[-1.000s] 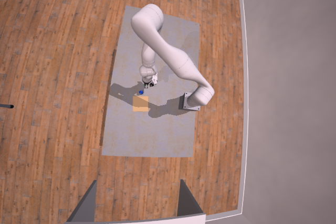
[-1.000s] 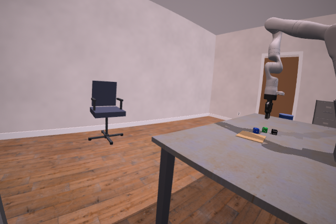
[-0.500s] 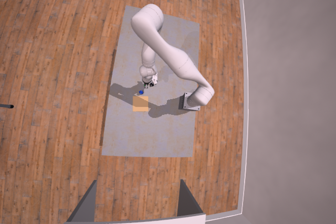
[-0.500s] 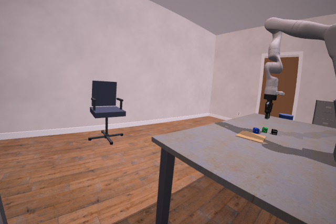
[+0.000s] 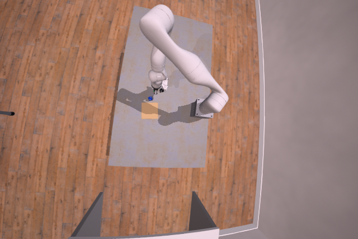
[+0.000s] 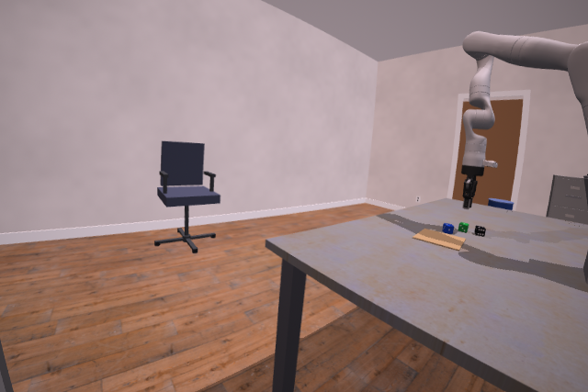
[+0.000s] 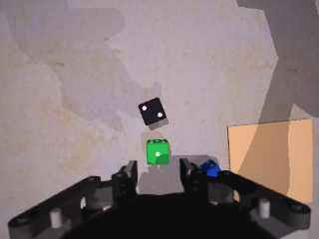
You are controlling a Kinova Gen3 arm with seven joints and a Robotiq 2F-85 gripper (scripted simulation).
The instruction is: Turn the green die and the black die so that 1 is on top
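Observation:
The green die (image 7: 158,151) (image 6: 463,227) lies on the bare table, and the face turned to the wrist camera shows one white pip. The black die (image 7: 152,111) (image 6: 480,230) lies just beyond it and shows two pips. The blue die (image 7: 211,169) (image 6: 447,228) (image 5: 150,98) sits close to the edge of the tan mat (image 7: 271,154) (image 6: 439,239) (image 5: 149,111). All three dice are off the mat. My gripper (image 7: 159,168) (image 6: 468,205) (image 5: 157,89) hangs above the green die, its fingers partly apart with nothing between them.
The grey table (image 5: 161,144) (image 6: 379,259) carries the arm's base (image 5: 202,109) to the right of the mat. A blue box (image 6: 500,203) sits off the table, beyond the table's far edge. An office chair (image 6: 186,188) stands on the floor well away.

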